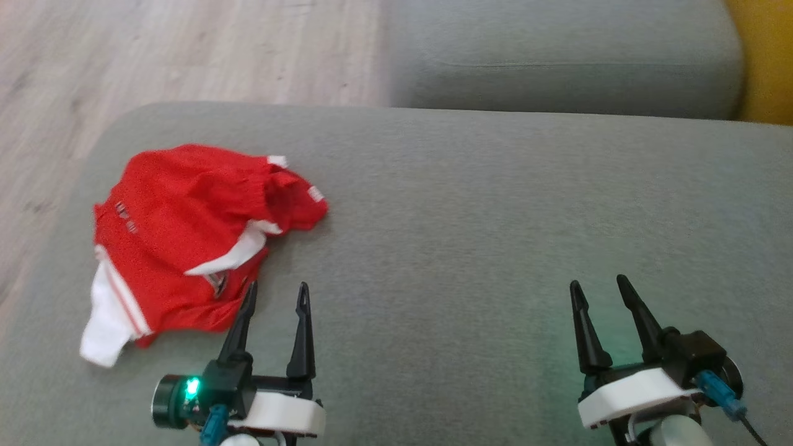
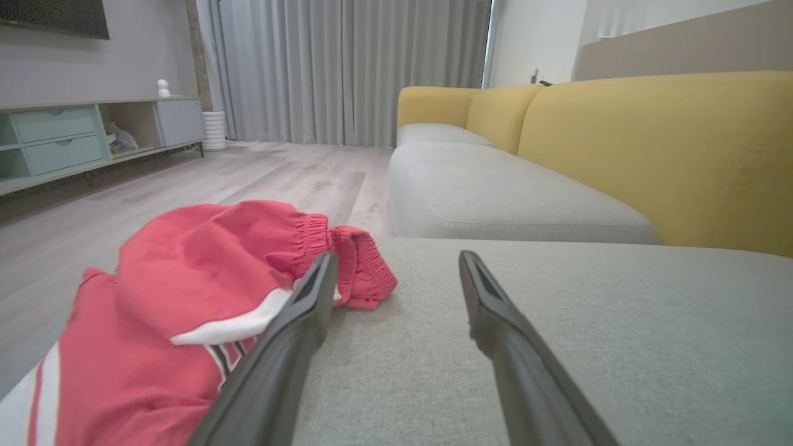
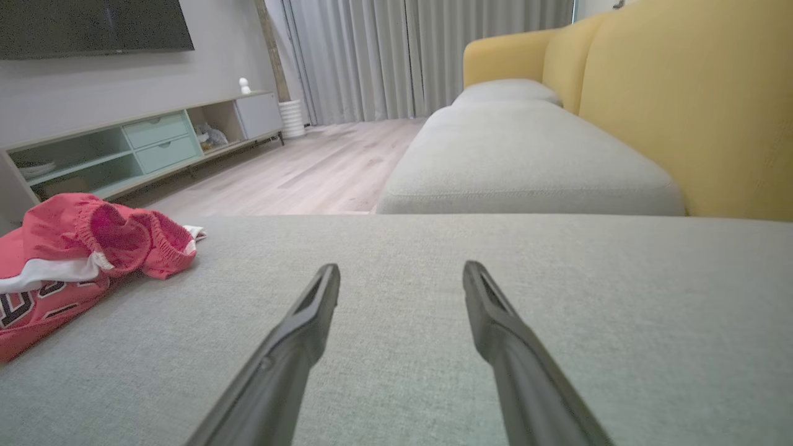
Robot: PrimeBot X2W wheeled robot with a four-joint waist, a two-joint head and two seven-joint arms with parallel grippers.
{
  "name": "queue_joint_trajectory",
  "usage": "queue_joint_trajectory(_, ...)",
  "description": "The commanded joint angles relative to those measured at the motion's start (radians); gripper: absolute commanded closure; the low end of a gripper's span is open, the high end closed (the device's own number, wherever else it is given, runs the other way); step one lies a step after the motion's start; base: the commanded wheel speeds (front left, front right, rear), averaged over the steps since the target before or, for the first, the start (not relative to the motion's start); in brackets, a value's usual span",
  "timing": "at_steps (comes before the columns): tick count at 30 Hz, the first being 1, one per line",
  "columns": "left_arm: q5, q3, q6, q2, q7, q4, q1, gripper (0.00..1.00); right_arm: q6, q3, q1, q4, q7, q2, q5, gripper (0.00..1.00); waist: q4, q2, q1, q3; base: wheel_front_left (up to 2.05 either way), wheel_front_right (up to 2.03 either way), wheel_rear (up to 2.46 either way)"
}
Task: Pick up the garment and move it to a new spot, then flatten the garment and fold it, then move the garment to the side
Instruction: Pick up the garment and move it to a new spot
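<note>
While head cam has red garment [image 1: 186,235] crumpled at grey cushion [image 1: 464,217] left end, L gripper [image 1: 277,286] hovers just beside it, jaws wide, empty; R gripper [image 1: 598,282] wide too, over cushion's right.
L wrist: garment close, cushion's left.
R wrist: garment well off, cushion's far left.

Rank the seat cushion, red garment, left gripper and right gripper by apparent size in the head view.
1. seat cushion
2. red garment
3. left gripper and right gripper: look alike, both enlarged by nearness
</note>
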Motion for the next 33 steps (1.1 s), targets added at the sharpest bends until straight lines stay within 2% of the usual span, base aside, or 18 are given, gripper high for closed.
queue_joint_trajectory(1,0.005,0.029,0.014,0.004,-0.01,-0.027,-0.054,0.0,0.008,0.028,-0.037,-0.031,-0.011,-0.009,0.0,0.0,0.048,0.0,0.0,0.011,0.0,0.0,0.0)
queue_joint_trajectory(12,-0.009,0.044,0.027,0.004,-0.01,-0.027,-0.06,0.0,0.008,0.035,-0.051,-0.036,-0.011,-0.009,-0.006,0.0,0.198,0.0,0.0,0.032,0.0,0.0,0.0)
queue_joint_trajectory(17,-0.007,0.044,0.029,0.004,-0.01,-0.037,-0.062,0.0,0.008,0.02,-0.056,-0.039,-0.011,-0.009,-0.013,0.0,0.234,0.0,0.0,0.046,0.0,0.0,0.0)
queue_joint_trajectory(23,0.074,0.077,0.033,0.004,-0.01,-0.103,-0.089,0.0,0.008,0.014,-0.062,-0.045,-0.011,-0.009,-0.028,0.0,0.251,0.0,0.0,0.074,0.0,0.0,0.0)
queue_joint_trajectory(28,0.076,0.116,0.054,0.004,-0.01,-0.199,-0.142,0.0,0.008,0.013,-0.087,-0.056,-0.011,-0.009,-0.057,0.0,0.242,0.0,0.0,0.134,0.0,0.0,0.0)
queue_joint_trajectory(31,0.108,0.146,0.039,0.01,-0.01,-0.242,-0.214,0.0,0.008,0.016,-0.115,-0.065,-0.011,-0.016,-0.08,0.0,0.233,0.0,0.0,0.186,0.0,0.0,0.0)
queue_joint_trajectory(33,0.112,0.166,0.015,0.024,-0.01,-0.254,-0.273,0.0,0.008,0.019,-0.135,-0.072,-0.011,-0.031,-0.088,0.0,0.227,0.0,0.0,0.221,0.0,0.0,0.0)
